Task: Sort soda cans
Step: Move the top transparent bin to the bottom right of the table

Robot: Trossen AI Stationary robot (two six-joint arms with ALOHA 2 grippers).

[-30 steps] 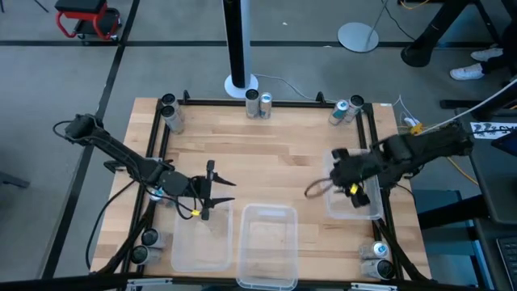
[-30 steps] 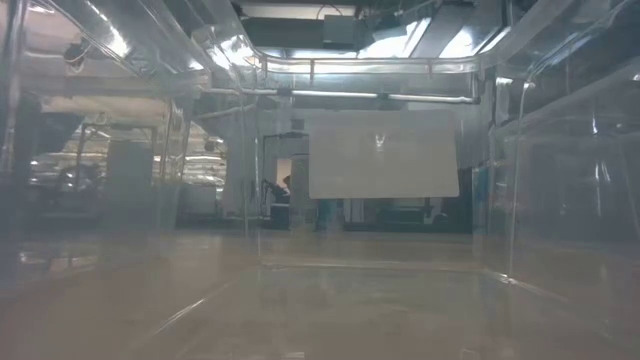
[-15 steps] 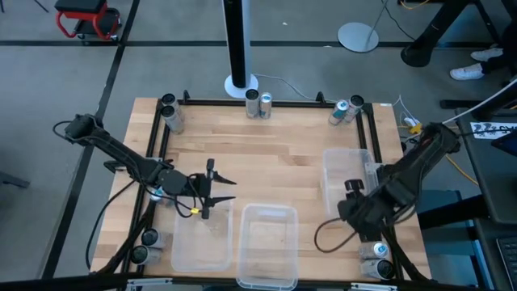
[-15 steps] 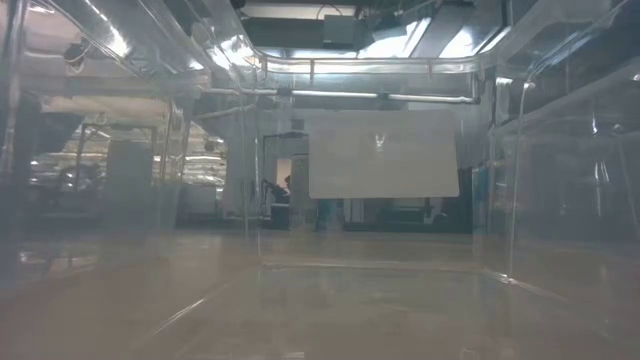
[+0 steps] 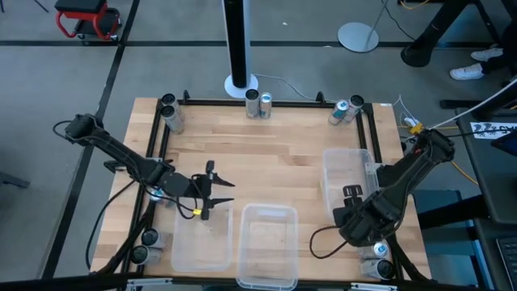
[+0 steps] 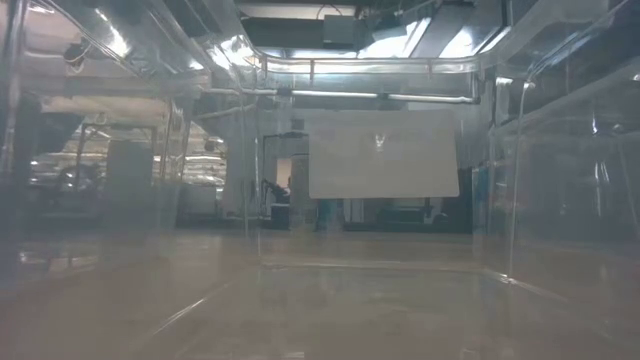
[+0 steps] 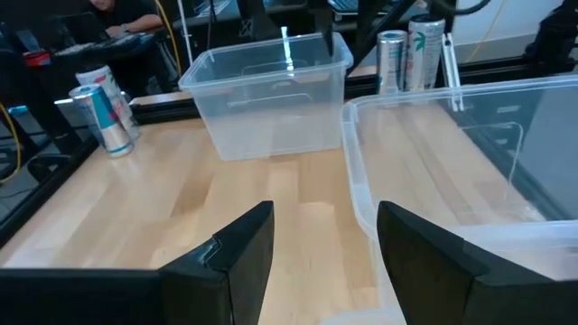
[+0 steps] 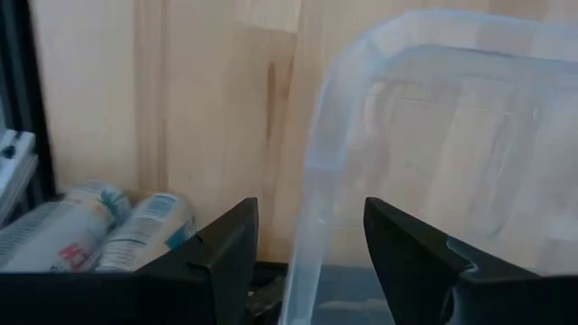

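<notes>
Pale butcher-block wood is forming the surface (image 5: 275, 153), and three clear plastic bins are sitting along its near half: a left bin (image 5: 202, 242), a middle bin (image 5: 268, 242) and a right bin (image 5: 349, 179), all looking empty. The soda cans are standing in pairs at the rim: two at the far left corner (image 5: 170, 111), two at the far middle (image 5: 258, 102), two at the far right corner (image 5: 347, 110), two at the near left corner (image 5: 144, 246) and two at the near right corner (image 5: 378, 259). The right gripper (image 5: 353, 218) is hanging low between the right bin and the near right pair, its fingers (image 8: 226, 248) standing apart and holding nothing; in its wrist view those two cans (image 8: 99, 230) are showing just past one finger, beside a clear bin's rounded corner (image 8: 316, 162). The left gripper (image 5: 212, 187) is waiting over the far end of the left bin, fingers (image 7: 239, 248) likewise parted and empty. The step in hand looks like a reach for the right bin's rim. To do it well, the right arm should be keeping the bin wall between the fingers, lowering, and closing on it without nudging the cans nearby.
</notes>
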